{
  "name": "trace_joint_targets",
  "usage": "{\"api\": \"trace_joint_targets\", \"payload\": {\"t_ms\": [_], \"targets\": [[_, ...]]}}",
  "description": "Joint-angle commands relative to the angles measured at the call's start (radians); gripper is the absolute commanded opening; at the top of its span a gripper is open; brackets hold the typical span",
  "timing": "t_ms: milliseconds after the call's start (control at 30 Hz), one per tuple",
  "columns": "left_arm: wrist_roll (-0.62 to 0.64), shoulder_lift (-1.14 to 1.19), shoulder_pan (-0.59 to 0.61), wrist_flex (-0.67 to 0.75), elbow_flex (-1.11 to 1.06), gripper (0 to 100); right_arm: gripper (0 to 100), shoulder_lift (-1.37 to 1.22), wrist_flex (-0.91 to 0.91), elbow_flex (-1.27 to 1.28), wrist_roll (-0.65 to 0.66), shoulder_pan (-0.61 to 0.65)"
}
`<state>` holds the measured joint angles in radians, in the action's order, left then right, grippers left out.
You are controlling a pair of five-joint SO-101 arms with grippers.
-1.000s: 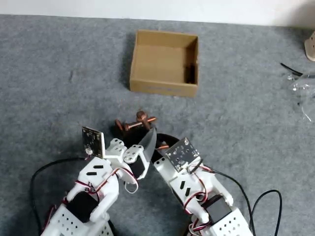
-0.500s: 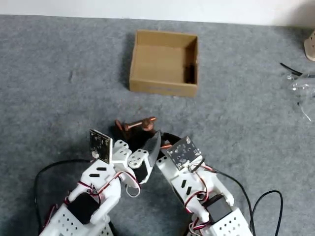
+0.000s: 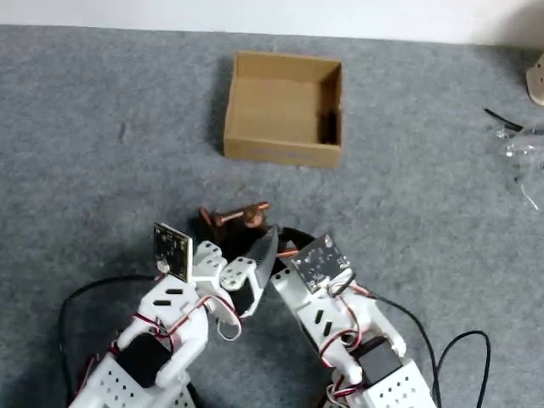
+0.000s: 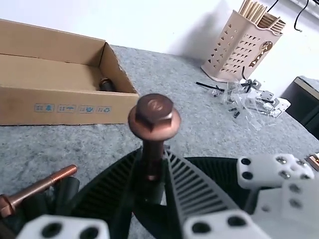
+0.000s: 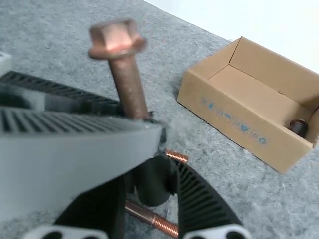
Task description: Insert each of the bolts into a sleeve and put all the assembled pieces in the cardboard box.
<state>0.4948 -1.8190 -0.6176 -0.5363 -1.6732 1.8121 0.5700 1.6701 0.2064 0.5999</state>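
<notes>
My left gripper [image 4: 152, 172] is shut on the shaft of a copper bolt [image 4: 153, 118], held upright with its hex head up. Right beside it, my right gripper [image 5: 153, 199] is shut on a black sleeve [image 5: 152, 184], and the bolt [image 5: 119, 55] stands directly over that sleeve. In the high view both grippers, left [image 3: 262, 248] and right [image 3: 285, 252], meet in front of the cardboard box [image 3: 280, 153]. A second bolt [image 3: 225, 218] lies on the carpet beside dark sleeves [image 3: 208, 224]. One dark assembled piece [image 3: 330, 127] lies in the box's right corner.
Grey carpet covers the table. A perforated holder with sticks [image 4: 246, 45] and clear bags with cables [image 3: 518, 144] sit far right. The box [image 4: 60, 99] stands a short way beyond the grippers, with bare carpet between and to both sides.
My left gripper has shifted right and slightly nearer with the bolt, closing up against the right gripper. Over the last half second almost nothing has moved.
</notes>
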Motion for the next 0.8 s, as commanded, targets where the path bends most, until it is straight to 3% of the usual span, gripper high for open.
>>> {"api": "trace_joint_targets", "payload": {"t_ms": [0, 167, 433, 767], "targets": [[-0.002, 0.001, 0.012, -0.015, -0.008, 14, 0.5, 0.027, -0.044, 0.093, 0.000, -0.039], [0.002, 0.001, 0.004, -0.020, -0.008, 28, 0.5, 0.027, -0.044, 0.093, 0.003, -0.039], [0.002, -0.001, 0.016, -0.021, 0.024, 21, 0.5, 0.027, -0.044, 0.090, 0.005, -0.042], [0.127, -0.001, 0.251, -0.110, 0.145, 20, 0.5, 0.027, -0.044, 0.088, 0.005, -0.042]]}}
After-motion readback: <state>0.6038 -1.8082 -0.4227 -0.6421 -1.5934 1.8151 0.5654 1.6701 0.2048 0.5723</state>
